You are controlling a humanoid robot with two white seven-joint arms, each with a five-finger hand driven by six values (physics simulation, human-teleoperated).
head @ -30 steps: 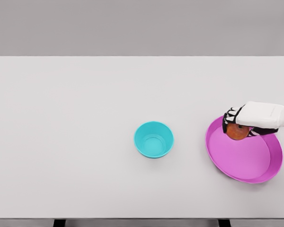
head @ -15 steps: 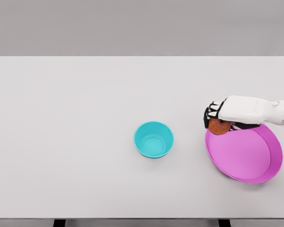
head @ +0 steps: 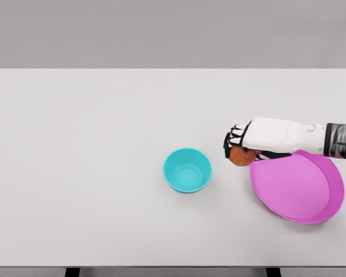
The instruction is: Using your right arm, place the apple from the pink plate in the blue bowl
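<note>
My right hand (head: 240,148) reaches in from the right edge and is shut on a red-orange apple (head: 242,156), held from above. Hand and apple hover over bare table just past the left rim of the pink plate (head: 300,193), which holds nothing. The blue bowl (head: 187,170) stands upright near the table's middle, to the left of the apple and slightly nearer to me, with a gap of bare table between them. The bowl's inside holds nothing. My left arm does not show.
The white table (head: 92,161) fills the view, its front edge at the bottom of the picture. Two dark table legs (head: 72,272) show under that front edge. A grey wall lies behind the far edge.
My right hand has carried the apple leftward, off the pink plate and past its left rim, toward the blue bowl. More of the forearm now shows. Bowl and plate have stayed put.
</note>
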